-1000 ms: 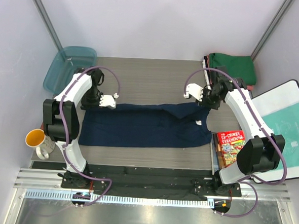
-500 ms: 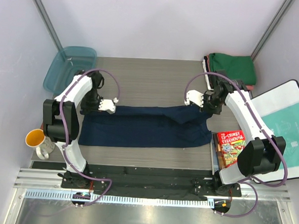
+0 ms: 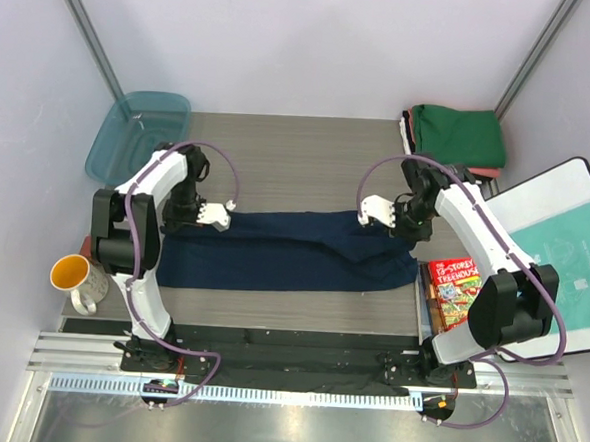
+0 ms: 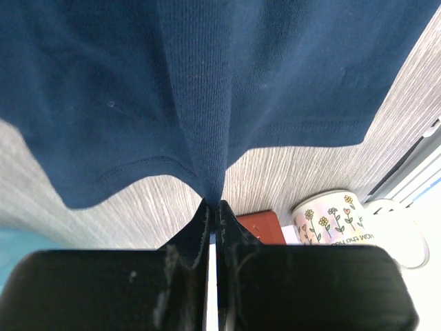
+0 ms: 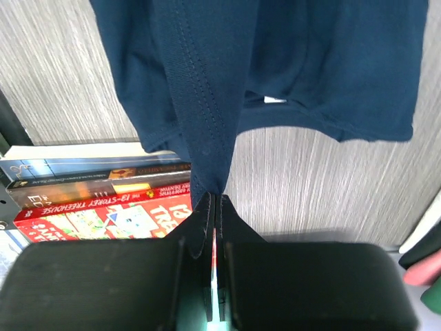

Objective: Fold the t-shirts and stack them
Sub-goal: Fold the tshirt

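Note:
A dark navy t-shirt (image 3: pixel 273 258) lies lengthwise across the middle of the table, its far edge lifted. My left gripper (image 3: pixel 218 213) is shut on the shirt's far left edge; in the left wrist view the navy cloth (image 4: pixel 207 89) hangs from the pinched jaws (image 4: pixel 212 205). My right gripper (image 3: pixel 369 212) is shut on the far right edge, and the cloth (image 5: pixel 207 103) drapes from its jaws (image 5: pixel 213 198). A small white tag (image 5: pixel 273 100) peeks out. Folded t-shirts, green (image 3: pixel 459 134) on top, are stacked at the back right.
A teal plastic bin (image 3: pixel 140 131) stands at the back left. A flowered mug (image 3: pixel 76 278) sits at the near left. Books (image 3: pixel 455 291) lie near the right arm's base, beside a white board with a teal-printed bag (image 3: pixel 574 248).
Both grippers have lifted the shirt's far edge slightly, not yet laying it over the body. The shirt now looks narrower front to back.

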Tool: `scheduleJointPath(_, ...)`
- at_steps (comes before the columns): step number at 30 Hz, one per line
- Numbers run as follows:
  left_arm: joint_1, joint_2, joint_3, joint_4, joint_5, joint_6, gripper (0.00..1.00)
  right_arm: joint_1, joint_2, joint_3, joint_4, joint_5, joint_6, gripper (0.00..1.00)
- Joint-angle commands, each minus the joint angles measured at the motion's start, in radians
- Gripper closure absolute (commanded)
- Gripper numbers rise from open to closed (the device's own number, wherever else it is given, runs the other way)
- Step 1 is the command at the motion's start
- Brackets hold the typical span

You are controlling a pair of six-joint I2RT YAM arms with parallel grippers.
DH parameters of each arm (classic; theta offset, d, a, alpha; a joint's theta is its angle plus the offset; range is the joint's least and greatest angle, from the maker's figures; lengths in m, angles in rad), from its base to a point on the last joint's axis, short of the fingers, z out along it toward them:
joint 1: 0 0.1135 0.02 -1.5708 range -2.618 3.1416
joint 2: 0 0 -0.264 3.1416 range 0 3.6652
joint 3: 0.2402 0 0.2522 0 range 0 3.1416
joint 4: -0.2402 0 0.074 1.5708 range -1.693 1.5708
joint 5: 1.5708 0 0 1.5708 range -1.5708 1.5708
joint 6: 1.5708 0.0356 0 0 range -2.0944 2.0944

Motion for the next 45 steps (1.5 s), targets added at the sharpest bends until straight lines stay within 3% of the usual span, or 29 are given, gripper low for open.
scheduleJointPath(1, -0.016, 0.023, 0.007, -0.170, -0.038, -0.003, 1.00, 0.034, -0.005, -0.012, -0.015, 0.019, 0.015, 0.99)
scheduleJointPath(7, -0.026, 0.038, 0.002, -0.181, -0.051, -0.006, 0.94, 0.096, -0.025, -0.063, -0.010, 0.038, 0.001, 0.95)
scheduleJointPath(11, -0.026, 0.040, 0.001, -0.199, -0.057, 0.002, 0.67, 0.141, -0.048, -0.107, -0.019, 0.074, -0.022, 0.77)
scheduleJointPath(15, -0.026, 0.041, 0.007, -0.225, -0.070, 0.014, 0.55, 0.155, -0.074, -0.127, -0.012, 0.100, -0.043, 0.61)
scheduleJointPath(17, -0.026, 0.035, 0.012, -0.231, -0.071, 0.019, 0.47, 0.155, -0.074, -0.120, -0.004, 0.109, -0.043, 0.60)
scheduleJointPath(21, -0.026, 0.052, 0.085, -0.242, -0.059, -0.013, 0.47, 0.155, -0.063, -0.074, 0.026, 0.097, -0.019, 0.59)
scheduleJointPath(27, -0.029, 0.104, 0.282, -0.258, 0.099, -0.136, 0.48, 0.228, -0.013, 0.031, 0.033, -0.021, 0.079, 0.57)
scheduleJointPath(35, -0.088, 0.118, 0.213, -0.048, 0.084, -0.253, 0.51, 0.412, 0.032, -0.052, 0.220, -0.107, 0.240, 0.57)
scheduleJointPath(45, -0.125, 0.090, 0.118, 0.022, 0.129, -0.326, 0.53, 0.420, 0.093, -0.112, 0.355, -0.173, 0.377, 0.61)
